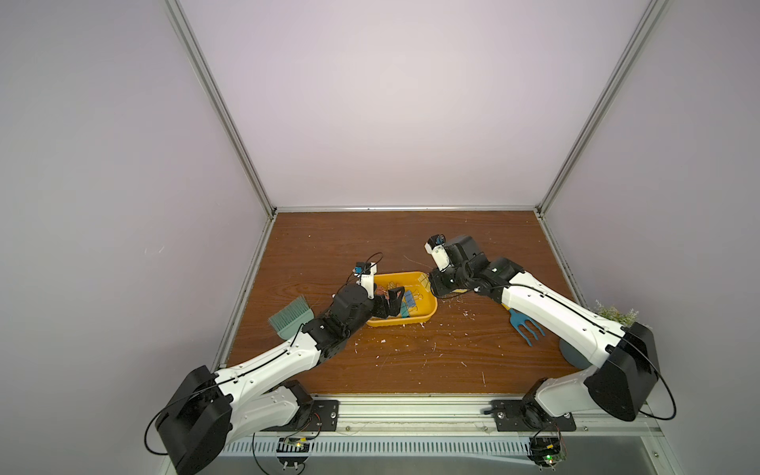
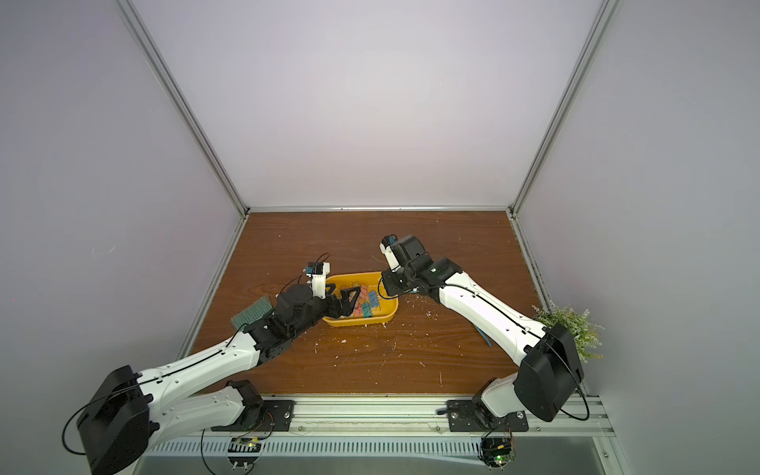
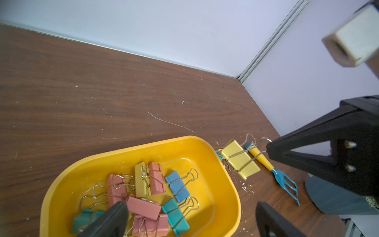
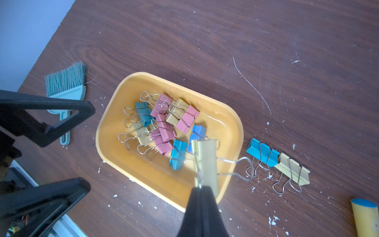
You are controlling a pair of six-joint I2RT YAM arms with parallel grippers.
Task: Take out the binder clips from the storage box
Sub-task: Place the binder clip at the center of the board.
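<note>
We are gripping one yellow binder clip (image 4: 206,160) in our right pincer (image 4: 202,190), whose jaws are pressing fully together on the clip's wire handle. The clip is hanging from the tip of that pincer at the rim of the storage box (image 4: 217,123) nearest to it; we cannot tell whether it is hanging inside or outside that rim. Our left pincer (image 3: 190,205) is standing spread wide and holding nothing. It is hovering over the opposite end of the box, and the other binder clips (image 4: 164,125), pink, teal, blue and yellow, are lying in a heap on the box floor below it. Just beside the right pincer, outside the box, a teal clip (image 4: 262,153) and a second yellow clip (image 4: 292,168) are lying against each other on the desk (image 4: 287,61). White specks (image 4: 295,61) are lying scattered on the desk around both pincers.
</note>
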